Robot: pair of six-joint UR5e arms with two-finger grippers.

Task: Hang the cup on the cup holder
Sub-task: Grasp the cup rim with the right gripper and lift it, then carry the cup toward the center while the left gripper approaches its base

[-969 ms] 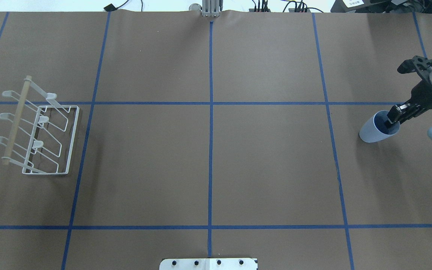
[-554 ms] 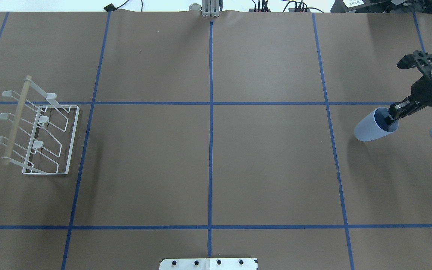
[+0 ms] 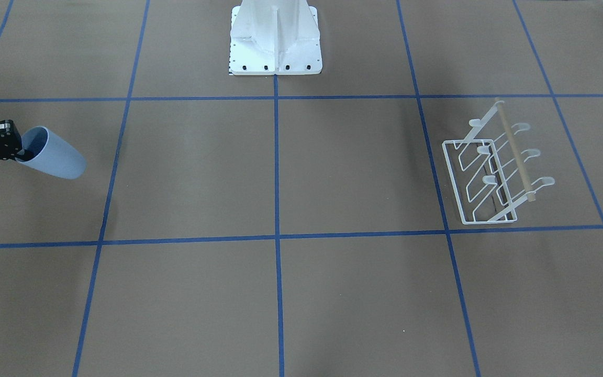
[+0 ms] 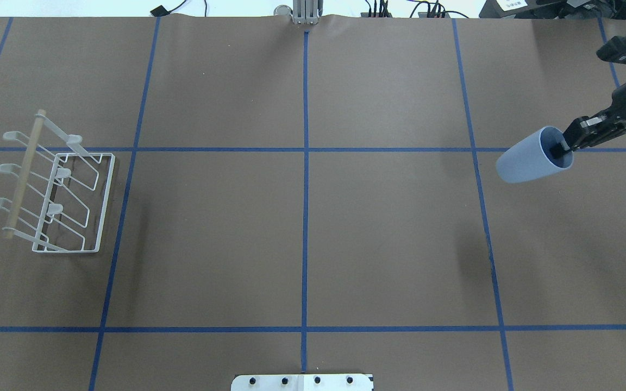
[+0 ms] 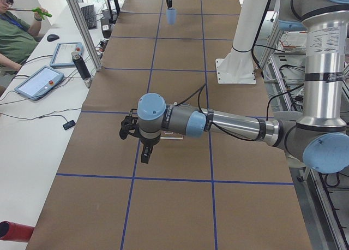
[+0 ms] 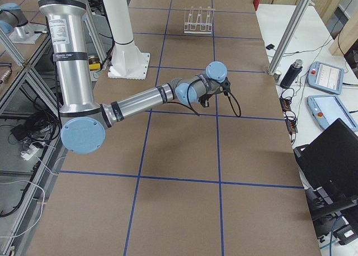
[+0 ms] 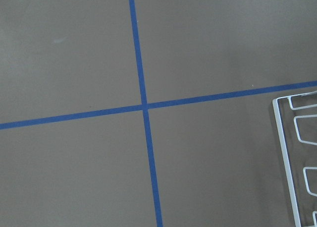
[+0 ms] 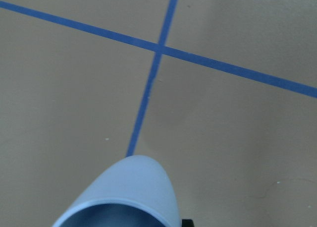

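Observation:
The pale blue cup (image 4: 530, 156) hangs in the air at the far right of the overhead view, tilted almost level, base pointing left. My right gripper (image 4: 562, 149) is shut on its rim, one finger inside. The cup also shows in the front view (image 3: 53, 154), held by the right gripper (image 3: 18, 153), and at the bottom of the right wrist view (image 8: 131, 192). The white wire cup holder (image 4: 24, 172) stands at the far left, and also shows in the front view (image 3: 515, 152). My left gripper (image 5: 144, 153) hovers above the table; I cannot tell its state. The holder's base edge (image 7: 285, 162) shows in the left wrist view.
Blue tape lines divide the brown table cover into squares. A white post stands at the near middle edge. An operator (image 5: 13, 40) with tablets and cables sits beside the table's far long side.
My right gripper has lifted the cup off the table, moved it left and away in the overhead view, and tilted it closer to level. Its shadow has parted from it.

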